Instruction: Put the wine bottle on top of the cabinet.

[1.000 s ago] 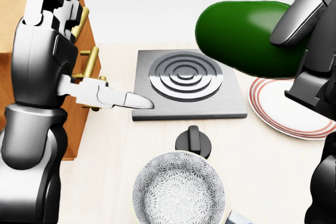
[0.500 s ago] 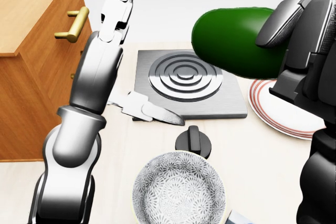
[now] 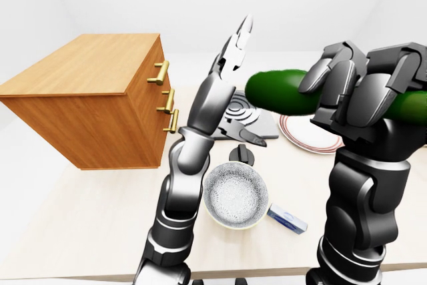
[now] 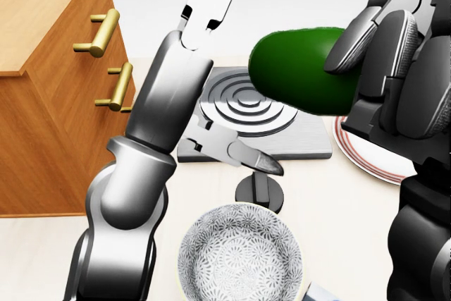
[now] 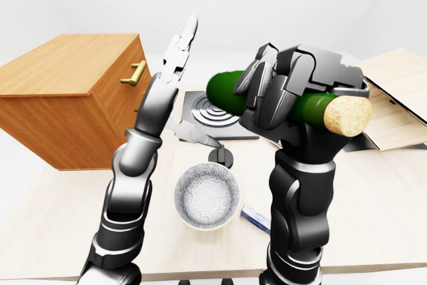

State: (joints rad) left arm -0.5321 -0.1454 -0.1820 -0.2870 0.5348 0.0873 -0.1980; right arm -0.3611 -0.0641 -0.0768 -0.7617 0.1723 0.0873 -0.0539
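Note:
The green wine bottle [image 5: 223, 91] lies level in the air above the table, its cork [image 5: 347, 115] pointing to the right in the right-eye view. My right hand [image 5: 293, 88] is shut round the bottle's middle. The wooden cabinet [image 3: 87, 71] with brass handles [image 3: 162, 73] stands at the left in the left-eye view, its top bare. My left hand [image 3: 237, 51] is open and empty, raised with its fingers pointing up, between the cabinet and the bottle's green base [image 4: 296, 72].
A grey hob plate [image 4: 310, 142] with ringed burner lies under the bottle. A red-rimmed plate [image 4: 366, 156] is to its right. A black knob [image 4: 257, 192] and a patterned bowl [image 4: 239, 255] are lower. A small blue box [image 3: 288, 218] and wooden boards [image 5: 393, 98] lie right.
My left arm has swung to the right, away from the cabinet's handles, with its fingers now pointing up. The bottle in my right hand has shifted slightly left.

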